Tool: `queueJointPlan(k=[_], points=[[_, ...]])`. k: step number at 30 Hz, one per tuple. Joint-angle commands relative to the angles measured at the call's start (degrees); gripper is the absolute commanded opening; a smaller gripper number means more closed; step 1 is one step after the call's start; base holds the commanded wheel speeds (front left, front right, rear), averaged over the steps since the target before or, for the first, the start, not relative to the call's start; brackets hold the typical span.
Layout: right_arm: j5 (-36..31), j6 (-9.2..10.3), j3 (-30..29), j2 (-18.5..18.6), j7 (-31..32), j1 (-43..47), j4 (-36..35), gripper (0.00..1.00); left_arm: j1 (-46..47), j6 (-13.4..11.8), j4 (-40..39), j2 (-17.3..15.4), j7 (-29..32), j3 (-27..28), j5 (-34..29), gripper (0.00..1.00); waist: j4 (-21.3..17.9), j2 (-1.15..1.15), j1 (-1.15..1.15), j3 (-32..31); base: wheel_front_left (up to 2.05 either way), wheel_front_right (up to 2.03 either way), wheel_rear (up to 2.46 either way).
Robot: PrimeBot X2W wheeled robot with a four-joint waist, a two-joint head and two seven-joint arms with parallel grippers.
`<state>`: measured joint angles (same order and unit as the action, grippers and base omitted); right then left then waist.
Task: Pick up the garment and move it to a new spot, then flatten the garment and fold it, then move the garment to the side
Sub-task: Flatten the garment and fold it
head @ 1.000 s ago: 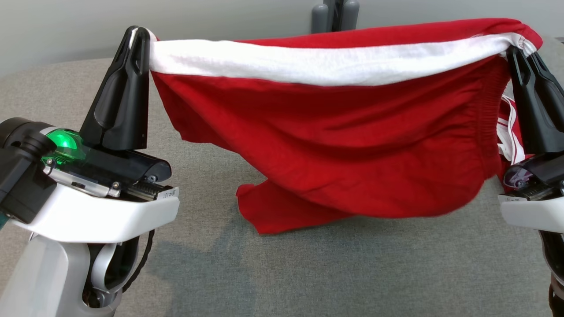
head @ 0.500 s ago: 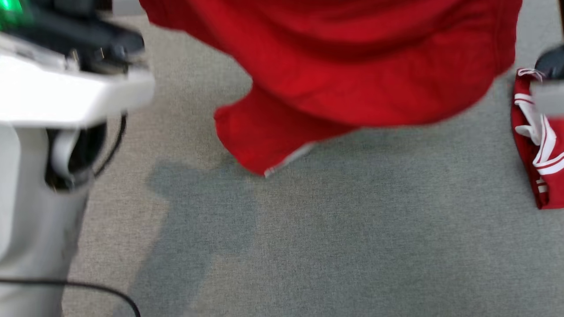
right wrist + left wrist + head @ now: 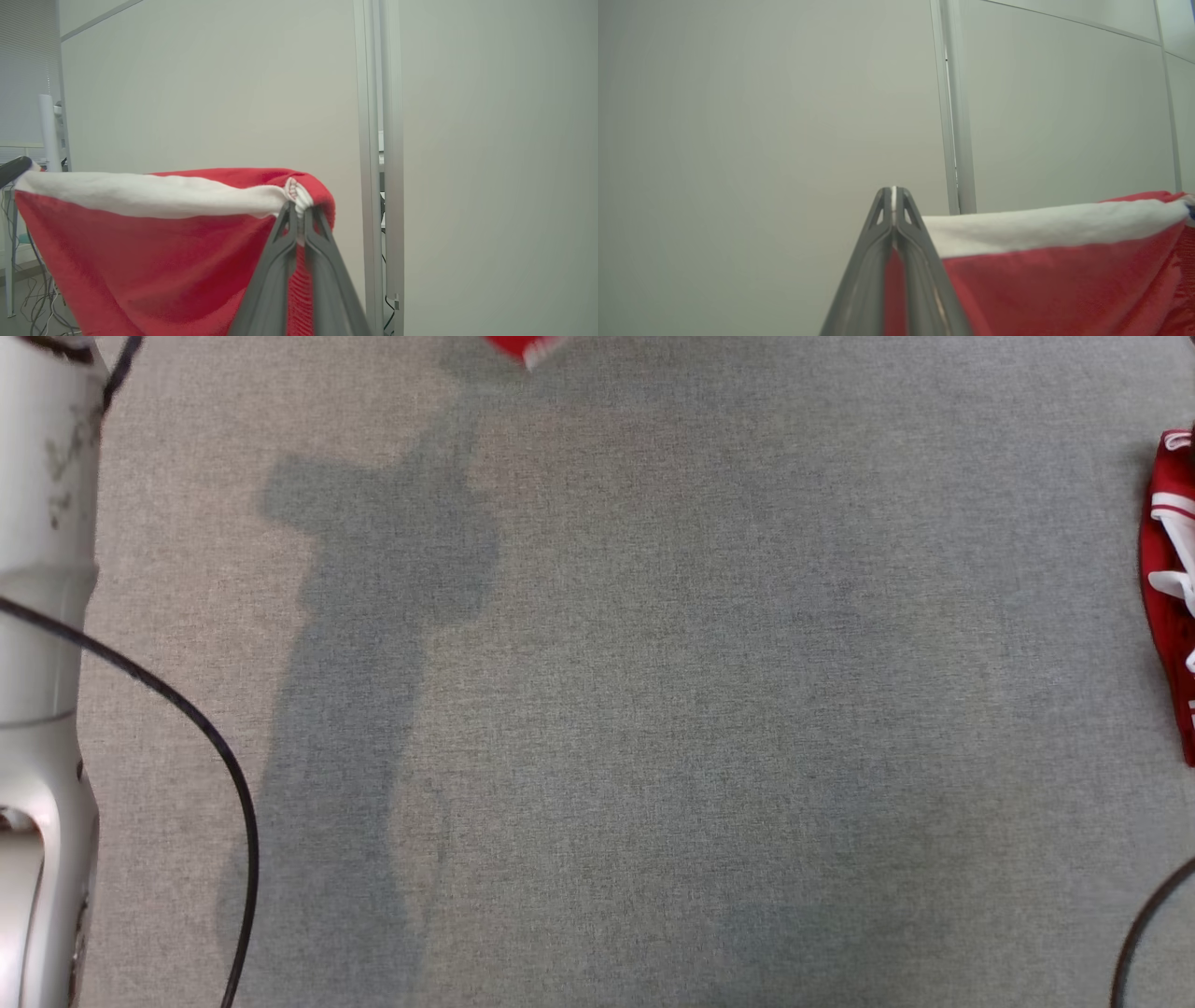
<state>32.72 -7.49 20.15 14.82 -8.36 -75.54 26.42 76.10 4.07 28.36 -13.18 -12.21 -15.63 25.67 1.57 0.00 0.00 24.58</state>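
Observation:
The garment (image 3: 1041,280) is red with a wide white band along its top edge, and it hangs stretched between my two grippers in front of a pale wall. In the left wrist view my left gripper (image 3: 893,191) is shut on one end of the band, with red cloth between its fingers. My right gripper (image 3: 299,207) is shut on the bunched other end of the garment (image 3: 140,261). The left gripper's dark tip (image 3: 14,170) shows at the far left of the right wrist view. The garment's lowest corner (image 3: 516,345) shows at the top edge of the head view.
The grey fabric table (image 3: 653,709) spreads below, with shadows on it. A second red cloth with white stripes (image 3: 1172,597) lies at its right edge. My pale left arm (image 3: 37,616) and a black cable (image 3: 187,709) run along the left side.
The head camera has tilted down, so both grippers and most of the hanging garment have left the top of its view. Both grippers stay shut on the garment.

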Motion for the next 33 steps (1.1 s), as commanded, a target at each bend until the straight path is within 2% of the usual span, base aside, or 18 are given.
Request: queueJointPlan(k=[1,9,16,19,24,29,33], points=[[1.3,0.01,0.7,-0.8,-1.6,-1.2,3.2,0.0,1.4,0.4,2.9,0.4,-0.6,0.1,-0.3,0.0,0.0,0.0,0.0,-0.1,0.0,0.0,0.0],[5.3,0.01,8.9,-3.2,-4.7,-4.4,17.3,0.0,2.1,2.3,18.6,3.6,-2.1,-0.3,2.8,0.0,0.4,0.0,0.0,0.7,0.0,0.0,0.0],[9.4,0.01,15.7,-2.3,-5.5,1.1,20.3,0.0,-4.9,3.2,23.9,6.0,-2.9,-0.2,5.6,0.0,1.0,0.0,0.0,1.8,0.0,0.0,0.0],[12.3,0.01,18.7,-1.3,-6.1,6.7,19.0,0.0,-11.6,3.4,21.9,6.8,-3.1,1.3,6.5,0.0,1.1,0.0,0.0,1.7,0.0,0.0,0.0],[16.3,0.01,21.6,1.2,-6.7,18.8,15.1,0.0,-25.6,3.4,14.2,8.1,-3.0,4.8,5.5,0.0,1.3,0.0,0.0,0.7,0.0,0.0,0.0],[16.2,0.01,19.9,2.8,-6.9,30.8,8.2,0.0,-38.8,3.4,5.5,8.9,-3.0,7.7,3.6,0.0,1.2,0.0,0.0,-1.3,0.0,0.0,0.0],[13.4,0.01,17.2,3.5,-6.8,39.6,2.7,0.0,-48.5,3.4,-1.6,9.2,-3.0,9.0,2.2,0.0,0.9,0.0,0.0,-3.5,0.0,0.0,0.0]])
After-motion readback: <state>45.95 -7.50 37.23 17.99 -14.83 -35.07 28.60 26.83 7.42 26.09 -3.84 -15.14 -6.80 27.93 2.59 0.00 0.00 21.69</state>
